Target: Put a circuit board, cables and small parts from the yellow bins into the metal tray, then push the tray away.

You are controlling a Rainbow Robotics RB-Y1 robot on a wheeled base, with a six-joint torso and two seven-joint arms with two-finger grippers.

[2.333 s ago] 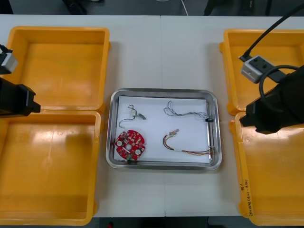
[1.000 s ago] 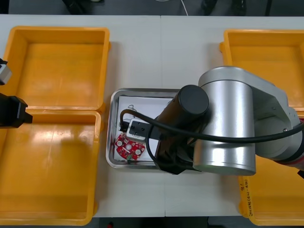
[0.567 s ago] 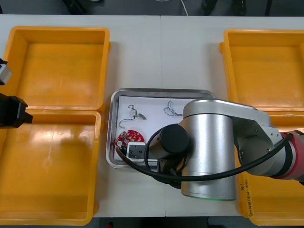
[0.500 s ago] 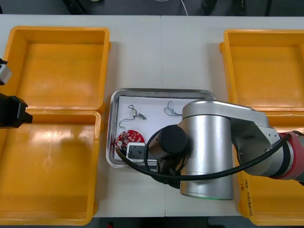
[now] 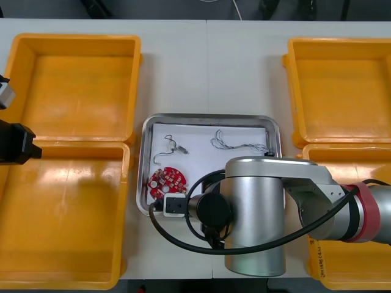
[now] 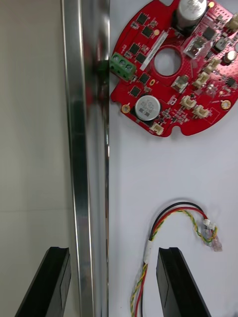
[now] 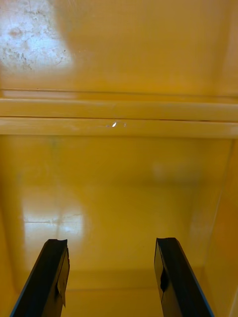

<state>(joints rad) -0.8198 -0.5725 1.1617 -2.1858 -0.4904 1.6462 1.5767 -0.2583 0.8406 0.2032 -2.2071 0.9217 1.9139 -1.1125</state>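
Right gripper (image 6: 113,250) is spread wide and gripping nothing. The tray (image 6: 84,148) rim runs straight through the gap between its fingers. One finger (image 6: 44,282) hangs outside over the bench (image 6: 29,124), the other inside over the white lining. I can't tell whether the outer finger touches the rim.

Ahead of the fingers, inside the tray, lies the board (image 6: 173,64), flat on the lining, with its green block (image 6: 121,64) right up against the tray wall. Closer in, the red and yellow cable (image 6: 168,233) runs between the rim and the inner finger, just beside that finger, with its plug end out past the fingertip. Nothing is pinched.

From above, my right arm (image 5: 256,213) covers the tray's near right part. Beyond it, on the far side of the lining, I see the blue and white cable (image 5: 235,143) and the black cable (image 5: 166,151), well apart from each other.

Left gripper (image 7: 111,241) is off at the left side, fingers wide apart and empty, hovering over the bare floor of a bin (image 7: 119,198). The next bin's rim lies straight ahead of it.
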